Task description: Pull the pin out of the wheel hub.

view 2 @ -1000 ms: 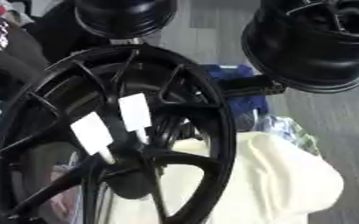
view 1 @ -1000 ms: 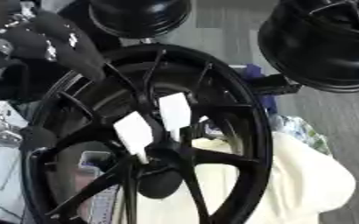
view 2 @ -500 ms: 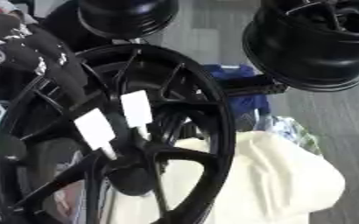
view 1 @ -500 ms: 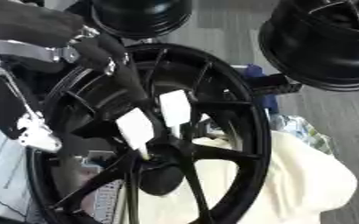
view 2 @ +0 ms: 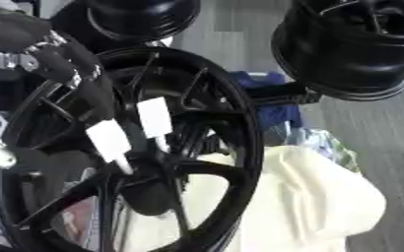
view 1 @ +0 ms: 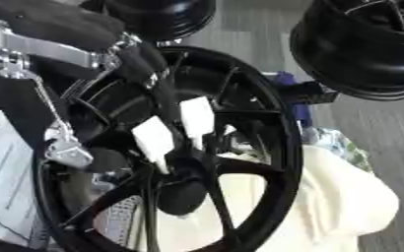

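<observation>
A: Hub (view 1: 180, 162)? Pin?
B: Black hub centre frame, two white tags (view 1: 197, 118) on pins at its middle. No writing readable.
A: Hand?
B: Left hand (view 1: 141, 61) over the hub's upper left, finger reaching toward the tags; grip, can't tell. Cream cloth (view 1: 343, 202) right.
</observation>
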### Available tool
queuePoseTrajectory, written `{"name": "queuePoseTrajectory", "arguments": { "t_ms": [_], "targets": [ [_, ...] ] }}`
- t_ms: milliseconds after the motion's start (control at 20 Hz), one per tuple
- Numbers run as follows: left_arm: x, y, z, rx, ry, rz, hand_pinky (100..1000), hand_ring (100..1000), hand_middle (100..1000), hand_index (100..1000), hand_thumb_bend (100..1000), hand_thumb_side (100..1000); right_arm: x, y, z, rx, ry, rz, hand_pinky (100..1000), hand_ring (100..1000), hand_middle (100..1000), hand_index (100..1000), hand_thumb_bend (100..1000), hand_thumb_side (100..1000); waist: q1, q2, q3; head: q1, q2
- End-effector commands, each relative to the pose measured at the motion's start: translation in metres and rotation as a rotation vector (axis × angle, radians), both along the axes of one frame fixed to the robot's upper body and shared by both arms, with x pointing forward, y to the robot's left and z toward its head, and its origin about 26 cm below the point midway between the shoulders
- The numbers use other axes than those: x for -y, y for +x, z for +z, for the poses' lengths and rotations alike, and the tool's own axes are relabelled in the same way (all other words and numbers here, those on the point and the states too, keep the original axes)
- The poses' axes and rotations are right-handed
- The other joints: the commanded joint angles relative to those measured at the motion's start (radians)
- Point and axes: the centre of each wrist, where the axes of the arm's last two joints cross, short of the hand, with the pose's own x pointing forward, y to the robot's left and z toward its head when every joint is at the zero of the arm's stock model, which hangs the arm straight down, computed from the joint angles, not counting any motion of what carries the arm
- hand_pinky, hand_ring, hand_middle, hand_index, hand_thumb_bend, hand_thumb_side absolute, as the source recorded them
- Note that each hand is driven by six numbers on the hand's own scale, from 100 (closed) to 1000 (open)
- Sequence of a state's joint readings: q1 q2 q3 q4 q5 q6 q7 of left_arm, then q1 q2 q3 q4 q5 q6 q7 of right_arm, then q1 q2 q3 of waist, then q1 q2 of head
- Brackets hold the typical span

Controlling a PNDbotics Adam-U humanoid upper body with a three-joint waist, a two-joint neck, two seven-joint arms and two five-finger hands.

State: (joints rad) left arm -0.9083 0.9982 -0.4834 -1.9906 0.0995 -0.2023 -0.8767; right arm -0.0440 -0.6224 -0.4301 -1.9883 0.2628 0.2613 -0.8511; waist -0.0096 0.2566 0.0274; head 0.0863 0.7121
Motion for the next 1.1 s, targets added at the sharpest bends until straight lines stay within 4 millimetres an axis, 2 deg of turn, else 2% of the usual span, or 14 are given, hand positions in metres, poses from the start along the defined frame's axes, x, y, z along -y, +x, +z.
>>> {"name": "queuePoseTrajectory", "arguments": {
  "t_ms": [50, 900, 1050, 1100],
  "targets": [
    [0.002, -0.004, 0.007, 0.035, 0.018, 0.012, 812, 775, 684, 841, 372, 344, 0.001, -0.002, 0.013, 0.035, -0.019, -0.074, 453, 619, 640, 803, 373, 274, -0.002, -0.018, -0.001, 0.000, 0.004],
    [0.014, -0.002, -0.003, 0.042, 0.074, 0.094, 803, 772, 718, 824, 369, 331, 0.002, -0.002, 0.013, 0.055, -0.004, -0.070, 452, 615, 635, 802, 369, 278, -0.002, -0.012, -0.007, 0.006, 0.013],
    [0.015, -0.002, -0.005, 0.039, 0.082, 0.108, 797, 765, 707, 815, 359, 323, 0.002, -0.002, 0.014, 0.060, -0.003, -0.071, 452, 615, 635, 801, 369, 277, -0.002, -0.011, -0.008, 0.008, 0.014],
    [0.014, -0.002, -0.006, 0.040, 0.085, 0.112, 793, 760, 699, 809, 341, 295, 0.003, -0.002, 0.014, 0.061, -0.003, -0.071, 453, 615, 635, 801, 364, 278, -0.002, -0.011, -0.008, 0.008, 0.014]
  ]
}}
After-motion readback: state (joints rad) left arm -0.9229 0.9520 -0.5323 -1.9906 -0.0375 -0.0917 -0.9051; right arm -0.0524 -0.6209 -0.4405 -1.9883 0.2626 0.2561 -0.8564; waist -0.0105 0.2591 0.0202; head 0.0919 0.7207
